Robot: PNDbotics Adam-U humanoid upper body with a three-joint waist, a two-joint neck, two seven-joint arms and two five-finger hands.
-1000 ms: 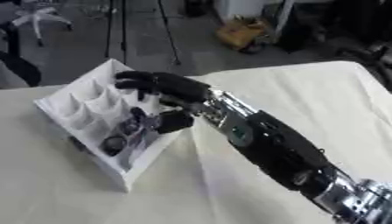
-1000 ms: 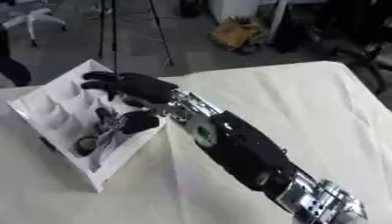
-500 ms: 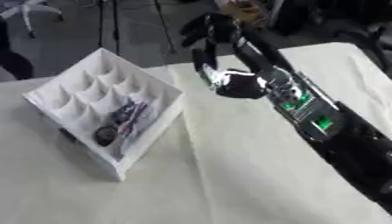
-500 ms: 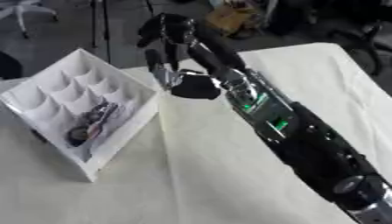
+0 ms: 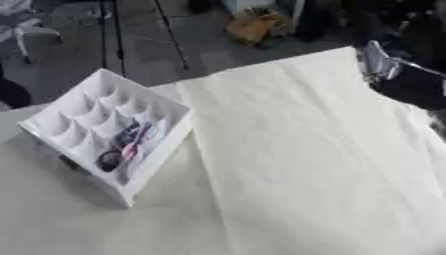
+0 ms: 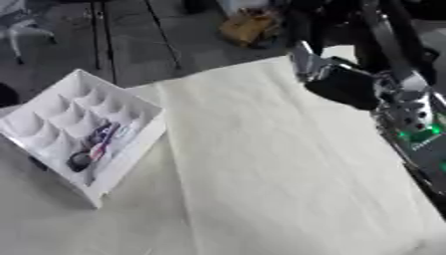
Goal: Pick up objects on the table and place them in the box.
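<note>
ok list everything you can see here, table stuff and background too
box: one, white, divided into cells, tilted, at the left of the table
items in the box: a small dark and reddish cluster lying in the near cells; too blurred to count or name
table cloth: one, cream, covering the table, with a fold line running down from beside the box
brown object: one, on the grey floor beyond the table
thin dark stand legs: on the floor at the far left
white chair: part of one, top left corner
right arm: one, black and silver with green lights, raised at the right edge; its robot hand cannot be made out
</note>
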